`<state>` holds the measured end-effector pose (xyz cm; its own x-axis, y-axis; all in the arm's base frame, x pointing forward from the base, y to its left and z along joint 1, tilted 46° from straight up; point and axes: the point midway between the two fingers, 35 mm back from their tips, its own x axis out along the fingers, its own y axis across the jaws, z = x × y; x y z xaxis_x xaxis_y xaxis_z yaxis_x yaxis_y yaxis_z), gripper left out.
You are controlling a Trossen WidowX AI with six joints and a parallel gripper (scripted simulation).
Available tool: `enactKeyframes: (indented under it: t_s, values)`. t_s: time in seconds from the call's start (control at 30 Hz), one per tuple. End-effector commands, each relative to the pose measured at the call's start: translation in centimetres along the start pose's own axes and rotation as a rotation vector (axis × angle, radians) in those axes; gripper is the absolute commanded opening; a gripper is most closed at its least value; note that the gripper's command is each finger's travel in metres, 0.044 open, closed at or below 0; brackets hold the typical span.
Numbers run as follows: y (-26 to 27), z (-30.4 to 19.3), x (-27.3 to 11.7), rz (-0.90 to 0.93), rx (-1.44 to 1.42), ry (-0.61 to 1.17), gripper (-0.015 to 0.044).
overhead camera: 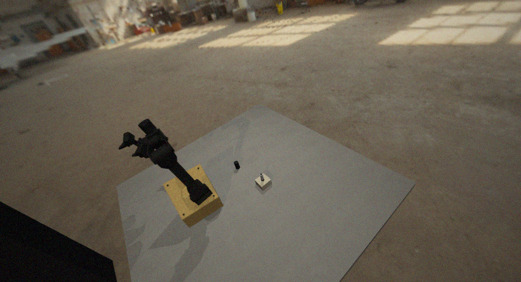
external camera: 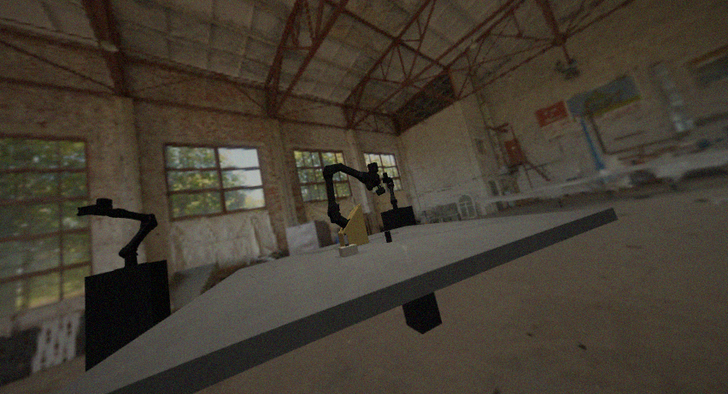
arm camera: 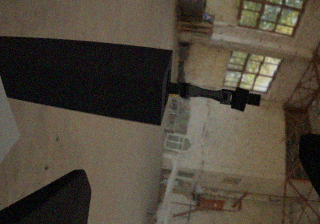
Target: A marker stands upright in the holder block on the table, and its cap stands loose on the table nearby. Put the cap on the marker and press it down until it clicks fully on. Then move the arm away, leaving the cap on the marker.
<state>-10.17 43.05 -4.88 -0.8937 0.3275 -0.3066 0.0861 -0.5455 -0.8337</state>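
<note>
The marker (overhead camera: pixel 262 177) stands upright, its tip bare, in the pale holder block (overhead camera: pixel 262 182) (external camera: pixel 348 251). The black cap (overhead camera: pixel 236 165) (external camera: pixel 388 236) stands alone on the grey table (overhead camera: pixel 309 207) (external camera: pixel 432 254), a short way from the block and apart from it. My gripper (overhead camera: pixel 126 152) (arm camera: pixel 196 167) is open with nothing between its fingers. It is raised high, well away from the cap and the marker, on the far side of the arm's base from them. The wrist view shows neither cap, marker nor block.
My arm stands on a yellow base block (overhead camera: pixel 203 214) (external camera: pixel 359 228) beside the cap and holder. Black pedestals (external camera: pixel 127 309) (external camera: pixel 398 217) (arm camera: pixel 90 79) stand off the table, each bearing another arm. A dark block (overhead camera: pixel 51 247) fills the lower left of the top view.
</note>
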Motion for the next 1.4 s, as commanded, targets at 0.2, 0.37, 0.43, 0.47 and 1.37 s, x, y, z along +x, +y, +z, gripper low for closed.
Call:
enactKeyframes:
  t_s: [0.2, 0.37, 0.43, 0.47, 1.37]
  values:
    - [3.7, -6.3, -6.3, 0.064, 0.507, 0.350, 0.0241]
    - [8.4, -9.3, -13.3, 0.081, 0.960, 0.658, 0.0241]
    - [10.4, -9.7, -16.3, 0.079, 1.134, 0.779, 0.0241]
    - [11.4, -9.8, -17.7, 0.077, 1.219, 0.839, 0.0241]
    - [26.7, 10.5, -44.8, 0.107, 2.602, 2.330, 0.0241]
